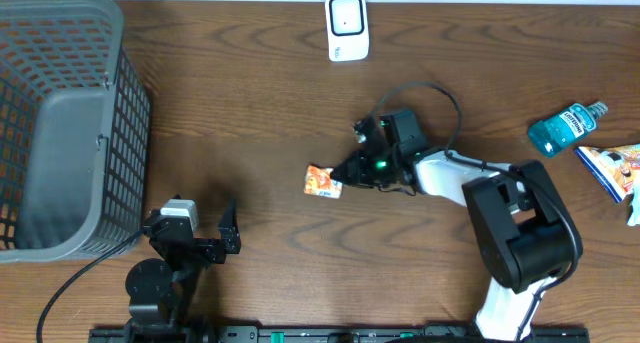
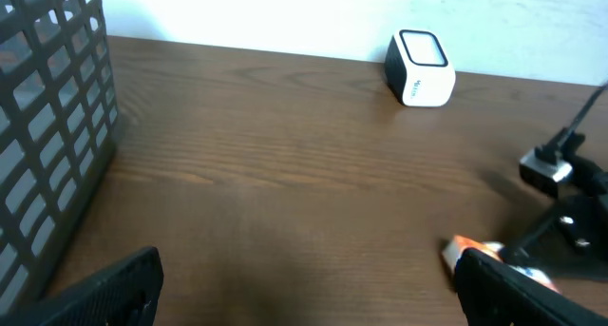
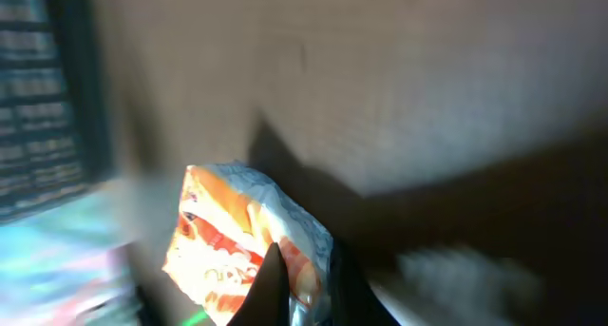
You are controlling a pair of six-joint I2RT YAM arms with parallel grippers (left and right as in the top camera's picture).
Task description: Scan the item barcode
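A small orange snack packet (image 1: pixel 322 180) lay near the centre of the table (image 1: pixel 250 113). The right gripper (image 1: pixel 346 172) pinched it at its three o'clock edge, fingers clamped together on the crinkled film. The packet looked light, soft and slippery, likely to flop or slide, and its sealed edge seemed the firmest hold. The left gripper (image 1: pixel 198 228), at seven o'clock, stood wide apart and empty. The white scanner (image 1: pixel 347 26) sat at twelve o'clock, with bare wood between it and the packet. The basket (image 1: pixel 125 103) at nine o'clock and a blue bottle (image 1: pixel 567 126) at three o'clock lay well apart.
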